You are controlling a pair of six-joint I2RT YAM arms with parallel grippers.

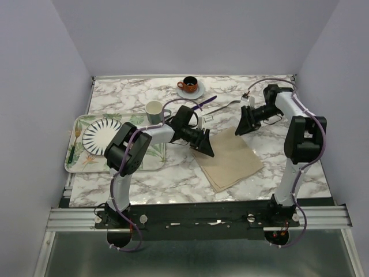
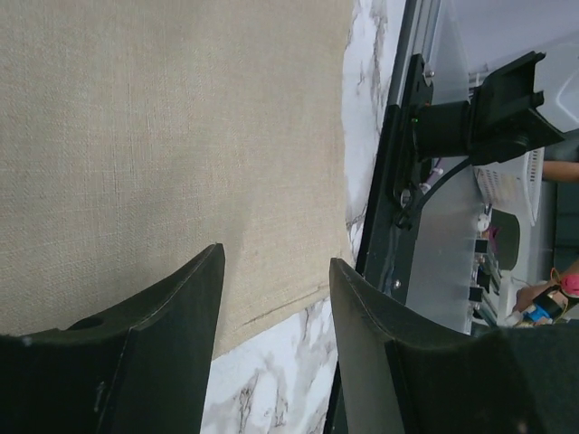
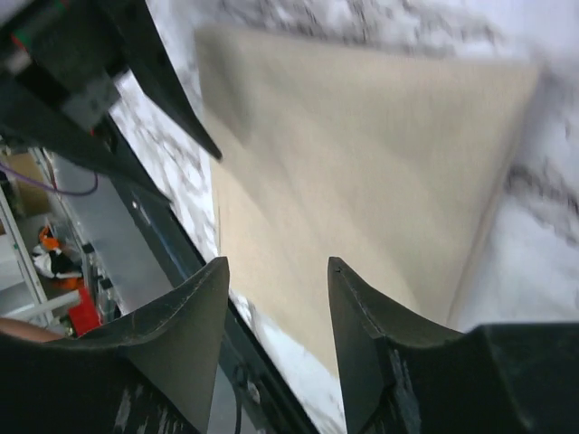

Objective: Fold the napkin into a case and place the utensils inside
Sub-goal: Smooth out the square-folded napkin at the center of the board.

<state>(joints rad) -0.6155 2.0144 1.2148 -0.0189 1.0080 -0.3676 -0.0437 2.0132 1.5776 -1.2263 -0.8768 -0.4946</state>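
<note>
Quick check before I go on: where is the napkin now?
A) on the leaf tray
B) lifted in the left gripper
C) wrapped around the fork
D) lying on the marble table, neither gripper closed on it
D: the napkin lies on the table, and the left gripper and right gripper both show open jaws clamping nothing.

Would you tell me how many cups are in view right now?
2: a white cup at the tray's far right corner, and an orange cup on its saucer near the far edge.
</note>
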